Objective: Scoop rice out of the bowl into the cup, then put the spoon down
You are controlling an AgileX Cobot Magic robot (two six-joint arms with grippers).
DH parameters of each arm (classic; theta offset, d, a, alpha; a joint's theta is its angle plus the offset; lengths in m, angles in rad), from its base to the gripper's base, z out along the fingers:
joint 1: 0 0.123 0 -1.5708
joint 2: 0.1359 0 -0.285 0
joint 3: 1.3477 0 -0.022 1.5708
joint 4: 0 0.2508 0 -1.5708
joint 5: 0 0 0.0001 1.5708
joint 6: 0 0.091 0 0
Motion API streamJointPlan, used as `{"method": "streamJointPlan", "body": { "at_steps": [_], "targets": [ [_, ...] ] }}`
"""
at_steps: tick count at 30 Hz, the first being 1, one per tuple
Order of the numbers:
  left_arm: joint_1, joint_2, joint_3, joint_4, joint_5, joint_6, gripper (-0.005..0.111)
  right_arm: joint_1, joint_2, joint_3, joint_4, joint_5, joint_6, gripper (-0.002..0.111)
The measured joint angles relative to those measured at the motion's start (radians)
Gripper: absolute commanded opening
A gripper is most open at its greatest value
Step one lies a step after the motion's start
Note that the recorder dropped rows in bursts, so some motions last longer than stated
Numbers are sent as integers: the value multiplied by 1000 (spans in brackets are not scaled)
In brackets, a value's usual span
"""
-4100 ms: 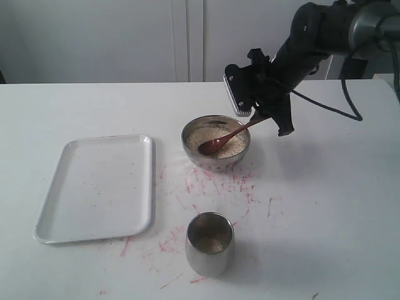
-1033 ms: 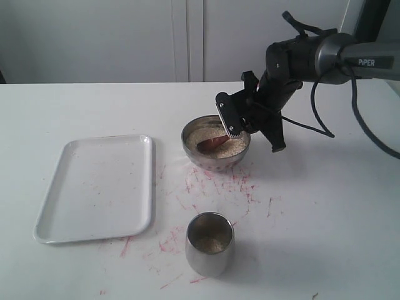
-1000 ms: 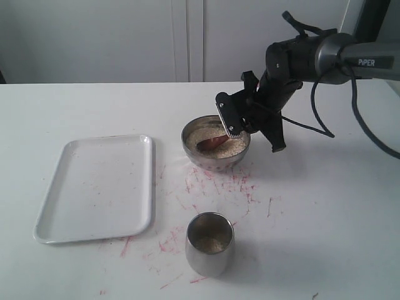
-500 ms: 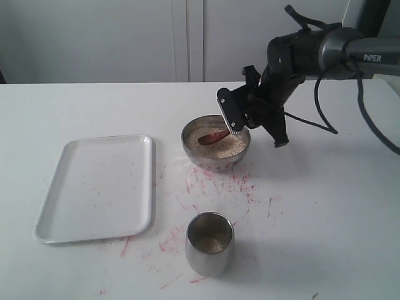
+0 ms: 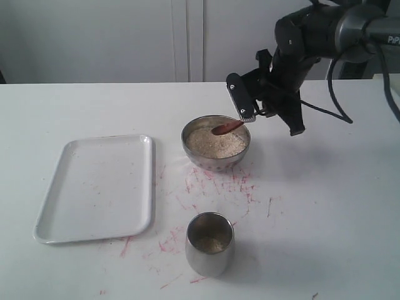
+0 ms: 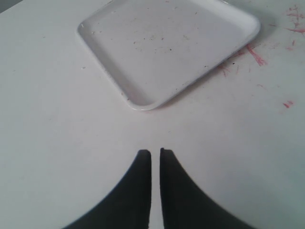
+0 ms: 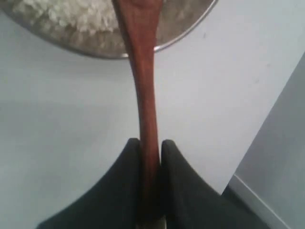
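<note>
The steel bowl (image 5: 215,142) holds a heap of pale rice (image 5: 215,142) in the middle of the table. My right gripper (image 5: 253,112) is shut on the handle of the dark wooden spoon (image 5: 227,128), just beyond the bowl's far right rim. The spoon's oval end hangs a little above the rice. In the right wrist view the spoon handle (image 7: 145,95) runs from my right gripper (image 7: 150,145) over the bowl's rim (image 7: 183,36) toward the rice (image 7: 71,14). The steel cup (image 5: 209,243) stands nearer the front, with some rice inside. My left gripper (image 6: 155,153) is shut and empty over bare table.
A white rectangular tray (image 5: 100,185) lies left of the bowl, also seen in the left wrist view as the tray (image 6: 167,45). Red scribble marks (image 5: 215,184) cover the table between bowl and cup. The right arm's cable (image 5: 328,112) hangs to the right.
The right gripper has moved to the right, lifting the spoon's end out of the rice heap to just above it. The left arm's view gives no earlier frame.
</note>
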Motion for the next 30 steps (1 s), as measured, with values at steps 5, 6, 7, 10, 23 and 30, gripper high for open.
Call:
{"method": "streamJointPlan", "body": {
  "at_steps": [5, 6, 7, 10, 23, 30],
  "targets": [
    [0, 0, 0, 0, 0, 0, 14, 24, -32, 0, -107, 57, 100, 1],
    [0, 0, 0, 0, 0, 0, 14, 31, -38, 0, -121, 60, 111, 1],
    [0, 0, 0, 0, 0, 0, 14, 42, -47, 0, -138, 65, 128, 1],
    [0, 0, 0, 0, 0, 0, 14, 82, -61, 0, -223, 87, 200, 1],
    [0, 0, 0, 0, 0, 0, 14, 276, -62, 0, -679, 219, 600, 1],
    [0, 0, 0, 0, 0, 0, 14, 344, -47, 31, -771, 280, 712, 1]
  ]
}}
